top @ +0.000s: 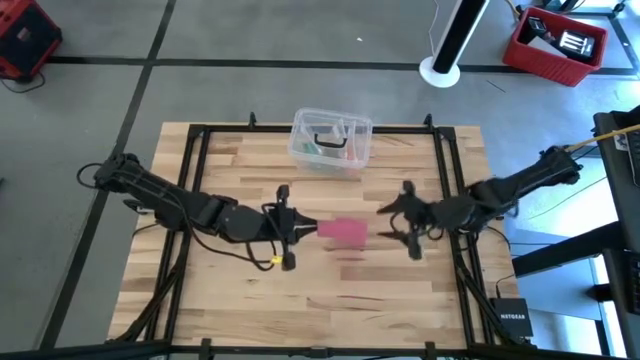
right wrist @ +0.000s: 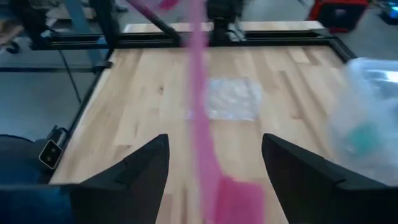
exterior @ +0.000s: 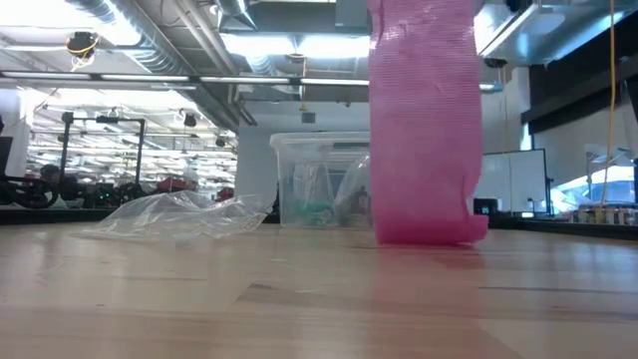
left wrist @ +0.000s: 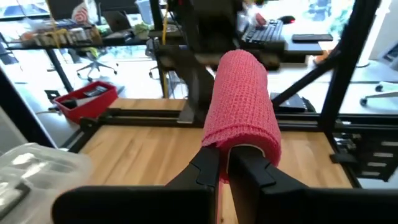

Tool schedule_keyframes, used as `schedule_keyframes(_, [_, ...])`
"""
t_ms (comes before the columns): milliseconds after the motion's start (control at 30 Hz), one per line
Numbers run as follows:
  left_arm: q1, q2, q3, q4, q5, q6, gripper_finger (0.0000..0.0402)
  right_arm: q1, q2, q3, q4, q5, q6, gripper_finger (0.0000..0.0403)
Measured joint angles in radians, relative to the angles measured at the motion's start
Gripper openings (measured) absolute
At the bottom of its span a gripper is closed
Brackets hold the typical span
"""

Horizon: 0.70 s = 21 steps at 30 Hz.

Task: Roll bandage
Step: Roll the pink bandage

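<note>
1. Dark fingers of the left claw [left wrist: 233,171] fill the foreground of the left wrist view, pressed together on the near end of the pinkish-red woven fabric bandage [left wrist: 239,102].
2. From that pinch the bandage hangs down as a flat band. In the low view its foot [exterior: 424,130] reaches the pale wooden plank tabletop [exterior: 299,299], where it appears to bunch slightly.
3. From above, the bandage [top: 343,232] sits at mid-tabletop [top: 250,160], just beside the left claw [top: 290,230] and between the two arms.
4. Right claw [top: 408,222] stands apart from the bandage on the opposite side. Its fingers [right wrist: 134,171] are spread wide and hold nothing, with the band [right wrist: 202,124] hanging beyond their tips and touching neither.
5. Governing relation, as a judgement: the strip's long axis runs from the left claw's pinch down to the tabletop. The loose lower end lies nearer the right claw, so that arm is the better placed to take it up for rolling.
6. Clear plastic box [top: 331,140] with small contents stands toward the far edge of the tabletop, well apart from both claws. A crumpled clear plastic wrapper [exterior: 179,214] lies flat on the tabletop.
</note>
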Motion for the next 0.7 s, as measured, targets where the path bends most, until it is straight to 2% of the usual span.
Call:
schedule_keyframes(100, [0.014,0.000,0.000,-0.003,0.001,0.002,0.0013,0.002,0.036,-0.052,0.125,-0.014,-0.031,0.0257])
schedule_keyframes(233, [0.029,0.000,0.000,-0.006,0.001,0.004,0.0013,0.003,0.064,-0.052,0.135,0.103,-0.050,0.0257])
schedule_keyframes(433, [0.029,0.001,0.000,-0.004,0.002,0.071,0.0013,0.003,0.117,-0.052,0.220,0.137,-0.156,0.0242])
schedule_keyframes(533, [0.029,0.001,0.000,0.000,0.003,0.078,0.0013,0.003,0.160,-0.052,0.298,0.146,-0.213,0.0191])
schedule_keyframes(700, [0.028,0.002,0.000,0.033,0.015,0.111,0.0013,0.002,0.227,-0.052,0.411,0.226,-0.373,0.0038])
